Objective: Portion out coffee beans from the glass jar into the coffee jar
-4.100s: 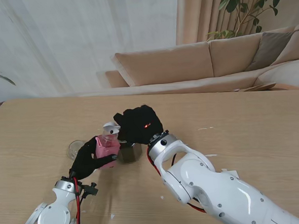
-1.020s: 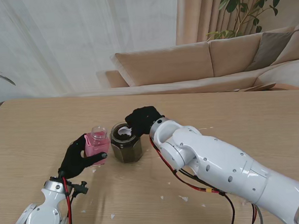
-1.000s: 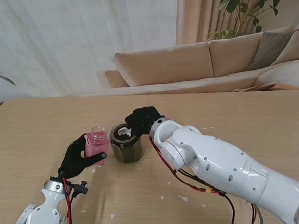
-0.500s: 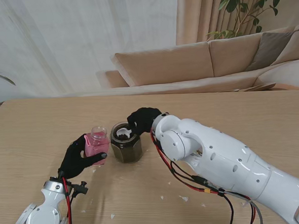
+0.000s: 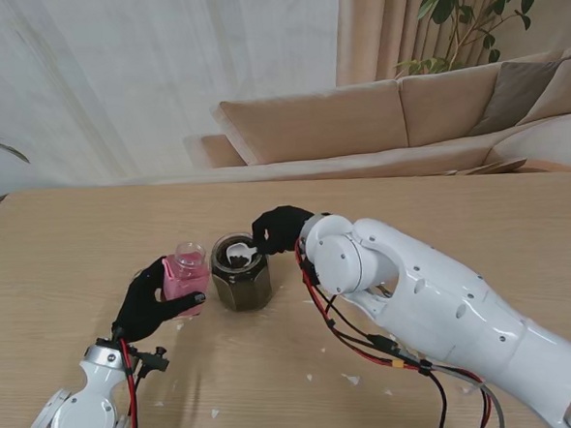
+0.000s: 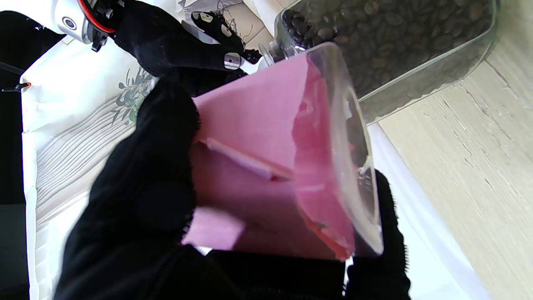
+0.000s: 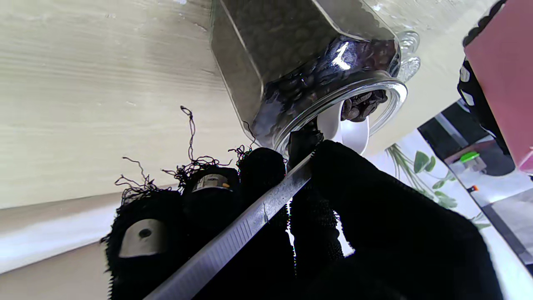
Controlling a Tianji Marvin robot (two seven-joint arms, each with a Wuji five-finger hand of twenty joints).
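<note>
High stand; wrists close, seemingly inverted.

The glass jar (image 5: pixel 241 271) stands on the tabletop (image 5: pixel 461 223) with beans inside. Just to its left, the left robot hand (image 5: pixel 153 300) holds the coffee jar (image 5: pixel 185 271). The right robot hand (image 5: pixel 282 229) is behind the glass jar, a bit to the right, holding a spoon (image 5: pixel 240 248) over its open mouth.

the small clear jar with a pink label (image 5: pixel 185 272) is rosy. the faceted glass jar (image 5: pixel 241 274) holds dark brown beans. both gloved hands are black.
</note>
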